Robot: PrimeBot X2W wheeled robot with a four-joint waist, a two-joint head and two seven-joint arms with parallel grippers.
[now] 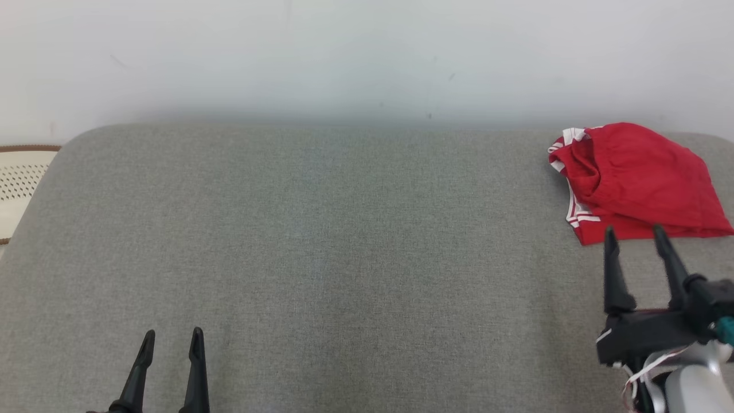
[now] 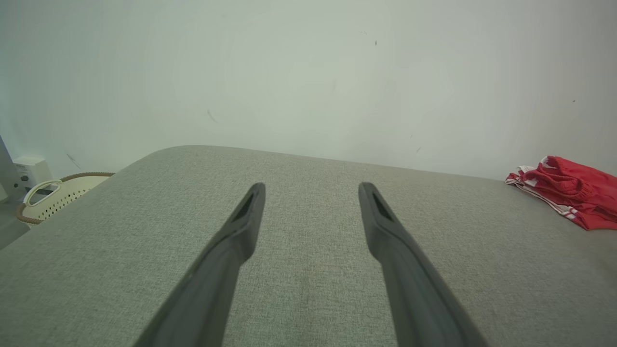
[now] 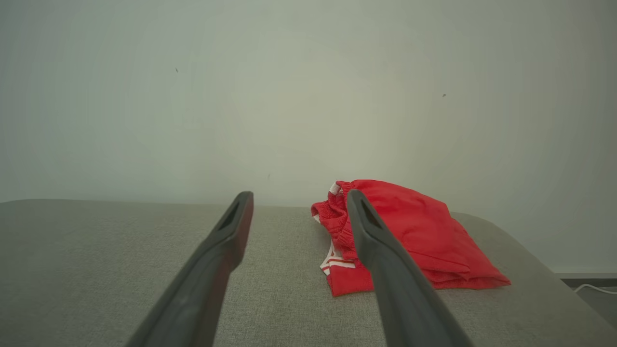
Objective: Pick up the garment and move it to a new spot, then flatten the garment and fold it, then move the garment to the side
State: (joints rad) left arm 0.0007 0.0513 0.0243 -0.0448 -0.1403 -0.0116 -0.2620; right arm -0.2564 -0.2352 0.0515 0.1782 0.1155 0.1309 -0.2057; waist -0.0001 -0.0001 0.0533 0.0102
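The garment [image 1: 636, 180] is a pair of red shorts with white side stripes, lying in a folded heap at the far right of the grey padded surface [image 1: 344, 246]. It also appears in the left wrist view as the garment [image 2: 569, 190] at the right edge and in the right wrist view as the garment [image 3: 414, 236] just ahead. My right gripper [image 1: 635, 236] stands open just short of its near edge, nothing between the fingers. Open and empty too, my left gripper [image 1: 174, 337] sits at the lower left, far from the shorts.
A cream perforated basket [image 1: 20, 178] with a brown rim stands off the surface's left edge, also seen as the basket [image 2: 58, 195]. A pale wall [image 1: 367, 57] rises behind the surface. A white cable [image 3: 595, 287] lies on the floor at the right.
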